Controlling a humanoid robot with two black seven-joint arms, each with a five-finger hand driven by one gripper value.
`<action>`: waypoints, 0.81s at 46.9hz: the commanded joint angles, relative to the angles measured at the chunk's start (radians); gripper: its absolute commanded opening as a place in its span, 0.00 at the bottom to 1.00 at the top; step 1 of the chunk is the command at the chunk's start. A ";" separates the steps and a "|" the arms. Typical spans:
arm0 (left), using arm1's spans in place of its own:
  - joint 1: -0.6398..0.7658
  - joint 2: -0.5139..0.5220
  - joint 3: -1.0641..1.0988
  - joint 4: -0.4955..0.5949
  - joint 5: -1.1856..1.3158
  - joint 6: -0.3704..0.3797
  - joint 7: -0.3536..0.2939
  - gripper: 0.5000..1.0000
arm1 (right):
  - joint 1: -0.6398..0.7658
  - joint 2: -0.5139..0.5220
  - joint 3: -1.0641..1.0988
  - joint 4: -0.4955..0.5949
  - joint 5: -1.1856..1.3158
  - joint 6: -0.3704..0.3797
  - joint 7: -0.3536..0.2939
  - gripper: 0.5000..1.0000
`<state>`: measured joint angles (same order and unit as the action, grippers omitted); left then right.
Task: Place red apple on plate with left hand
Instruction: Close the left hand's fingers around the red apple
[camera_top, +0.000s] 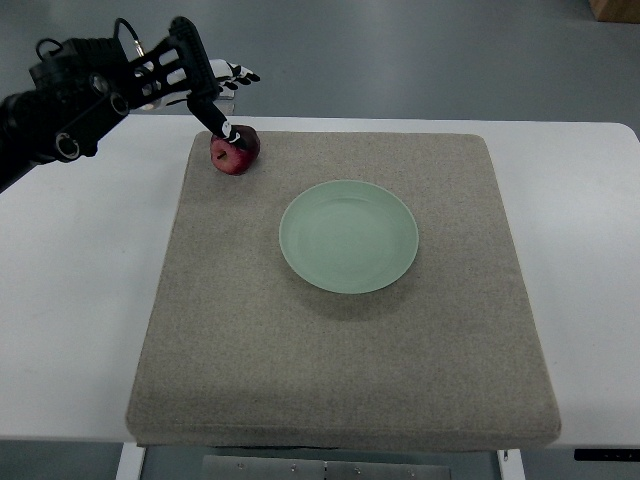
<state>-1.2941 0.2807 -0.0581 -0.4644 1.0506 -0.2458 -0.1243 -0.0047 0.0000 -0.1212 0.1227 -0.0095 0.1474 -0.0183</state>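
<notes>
White rectangular table, smooth top, square grey-beige felt mat covering its centre. Grey-blue smooth floor beyond the far edge. Brown cardboard box corner at upper right. Light even, soft shadows.

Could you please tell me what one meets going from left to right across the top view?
left hand → red apple → plate, all over or on the grey mat on the white table.

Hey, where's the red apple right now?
In the top view, the red apple sits at the far left corner of the grey mat, up-left of the green plate, with the left robot hand reaching onto it.
</notes>
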 joint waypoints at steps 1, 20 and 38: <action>-0.007 -0.037 0.099 0.021 0.000 0.066 0.000 0.99 | 0.000 0.000 0.000 0.000 -0.001 0.000 0.000 0.93; -0.043 -0.075 0.158 0.099 -0.011 -0.026 0.000 0.98 | 0.000 0.000 0.000 0.000 0.000 0.000 0.001 0.93; -0.056 -0.078 0.187 0.138 0.002 -0.096 -0.001 0.92 | 0.000 0.000 0.000 0.000 0.000 0.000 0.000 0.93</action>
<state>-1.3523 0.2083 0.1160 -0.3484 1.0519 -0.3489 -0.1259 -0.0047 0.0000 -0.1212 0.1227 -0.0098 0.1473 -0.0183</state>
